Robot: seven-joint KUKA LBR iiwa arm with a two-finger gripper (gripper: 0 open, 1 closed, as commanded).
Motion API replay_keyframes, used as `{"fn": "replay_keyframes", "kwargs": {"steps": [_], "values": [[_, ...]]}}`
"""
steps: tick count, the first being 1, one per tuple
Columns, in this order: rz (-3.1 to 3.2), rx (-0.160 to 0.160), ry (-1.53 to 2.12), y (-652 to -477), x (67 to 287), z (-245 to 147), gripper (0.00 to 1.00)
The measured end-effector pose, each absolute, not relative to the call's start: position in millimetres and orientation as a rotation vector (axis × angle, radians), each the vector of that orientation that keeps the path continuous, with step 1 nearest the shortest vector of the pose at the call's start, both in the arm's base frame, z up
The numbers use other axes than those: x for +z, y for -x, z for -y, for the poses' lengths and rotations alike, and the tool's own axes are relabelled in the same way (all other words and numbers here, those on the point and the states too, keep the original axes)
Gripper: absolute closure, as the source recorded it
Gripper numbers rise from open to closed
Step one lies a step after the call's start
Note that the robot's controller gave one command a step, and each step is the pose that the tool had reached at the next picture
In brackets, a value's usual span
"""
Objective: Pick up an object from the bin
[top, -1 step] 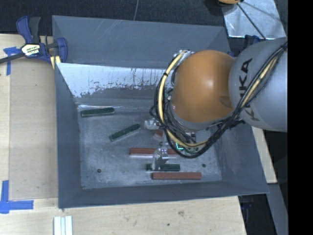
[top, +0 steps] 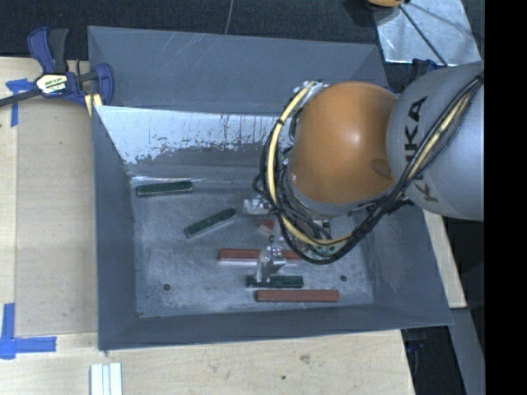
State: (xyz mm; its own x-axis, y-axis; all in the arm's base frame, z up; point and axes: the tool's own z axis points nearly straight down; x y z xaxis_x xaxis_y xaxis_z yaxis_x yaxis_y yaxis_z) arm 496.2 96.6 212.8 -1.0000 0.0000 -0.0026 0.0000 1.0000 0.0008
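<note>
While the arm (top: 436, 146) reaches in from the right and its orange cover (top: 346, 142) bulges over the middle of the bin (top: 115, 245), I see the gripper (top: 268, 263) down low over the bin's floor, in the near half and slightly right of centre. Its silvery tip reaches across a red-brown bar (top: 239, 255), which lies flat and almost level across the floor. At the tip, on the near side, lies the left part of a short dark green bar (top: 284, 282), roughly parallel to the first. Whether the gripper is spread or closed I cannot tell from this angle, since the wrist and its looped cables (top: 276, 188) hide most of it. I also cannot make out whether it touches either bar. Both bars look flat on the floor to me. A second red-brown bar (top: 296, 296) lies nearer the front wall, just beyond the short green one and parallel to it. Further left, a slanted green bar (top: 210, 222) rests with its right end raised toward the back. Well apart from the gripper, a long green bar (top: 165, 188) lies along the foot of the back wall. A reddish piece (top: 265, 222) peeks out from under the wrist, mostly hidden.
</note>
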Motion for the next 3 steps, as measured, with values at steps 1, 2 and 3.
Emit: {"fn": "replay_keyframes", "kwargs": {"steps": [1, 2, 3], "values": [[-3.134, 0.003, -0.009, -504.3, 150.8, -96.7, 0.0], [-3.109, 0.007, 0.158, -541.2, 78.1, -87.5, 1.0], [-3.109, 0.007, 0.158, -541.2, 78.1, -87.6, 1.0]]}}
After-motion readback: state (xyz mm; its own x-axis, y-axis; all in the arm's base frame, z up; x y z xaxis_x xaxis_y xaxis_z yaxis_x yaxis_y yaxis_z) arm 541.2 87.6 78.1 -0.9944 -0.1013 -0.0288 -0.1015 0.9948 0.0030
